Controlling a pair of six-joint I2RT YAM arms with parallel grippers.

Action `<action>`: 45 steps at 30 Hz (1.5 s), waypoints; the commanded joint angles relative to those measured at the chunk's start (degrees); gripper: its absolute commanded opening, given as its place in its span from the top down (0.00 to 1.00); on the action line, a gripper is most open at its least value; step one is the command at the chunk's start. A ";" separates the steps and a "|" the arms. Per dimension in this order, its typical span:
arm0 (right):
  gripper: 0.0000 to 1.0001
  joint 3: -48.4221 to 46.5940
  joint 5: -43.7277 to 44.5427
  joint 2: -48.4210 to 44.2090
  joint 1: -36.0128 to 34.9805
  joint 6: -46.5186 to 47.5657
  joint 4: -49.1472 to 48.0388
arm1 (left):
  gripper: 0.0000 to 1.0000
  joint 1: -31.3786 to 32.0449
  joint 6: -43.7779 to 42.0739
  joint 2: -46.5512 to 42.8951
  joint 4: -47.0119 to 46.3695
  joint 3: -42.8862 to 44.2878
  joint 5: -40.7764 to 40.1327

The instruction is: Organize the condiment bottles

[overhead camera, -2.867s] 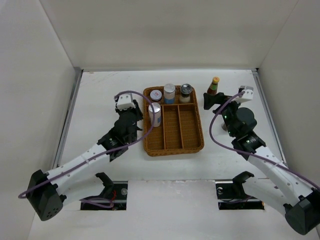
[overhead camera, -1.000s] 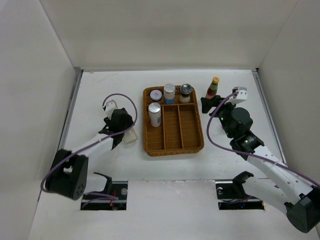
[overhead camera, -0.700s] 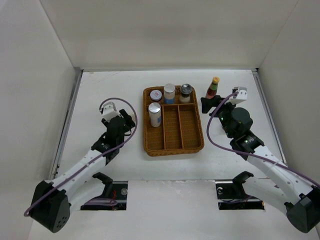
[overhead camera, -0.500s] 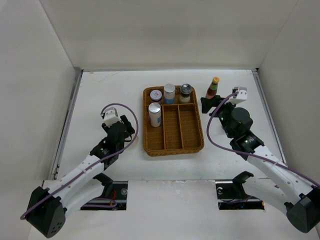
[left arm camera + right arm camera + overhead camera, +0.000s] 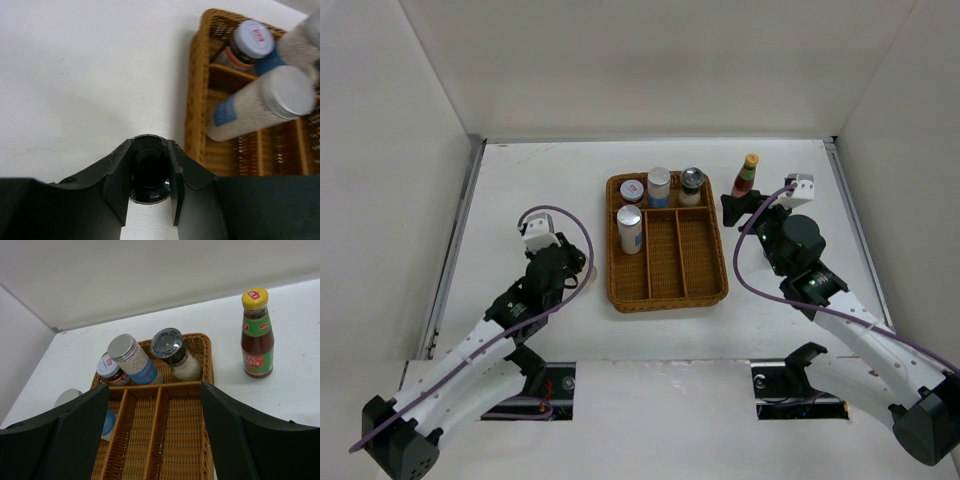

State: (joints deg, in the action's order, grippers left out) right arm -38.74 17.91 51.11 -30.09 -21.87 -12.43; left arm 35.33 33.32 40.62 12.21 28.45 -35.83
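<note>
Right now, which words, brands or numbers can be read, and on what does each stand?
Nothing is clear enough to quote.
red sauce bottle: logo on the yellow cap and label print, too small to read.
small jar: red mark on the white lid, blurred.
shaker: blue label, no legible print.
</note>
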 commanded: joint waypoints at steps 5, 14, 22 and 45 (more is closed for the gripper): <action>0.18 -0.81 -0.77 -0.66 0.07 -0.19 -2.60 | 0.87 4.97 -1.59 0.24 2.12 7.33 -4.59; 0.18 -0.90 -0.95 -0.05 0.16 -0.10 -2.60 | 0.89 7.24 -2.99 1.83 1.24 11.27 -4.42; 0.17 -0.63 -1.04 -0.57 0.78 -0.19 -2.60 | 0.89 16.46 -4.14 5.51 0.54 19.71 -6.26; 0.17 0.16 -0.60 -1.11 1.39 0.25 -3.57 | 0.84 24.39 -11.17 29.61 -29.43 6.28 -15.84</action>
State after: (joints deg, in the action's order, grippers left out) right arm -38.48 17.63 49.56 -29.21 -21.87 -12.67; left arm 59.48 23.90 72.05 -11.31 36.42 -48.60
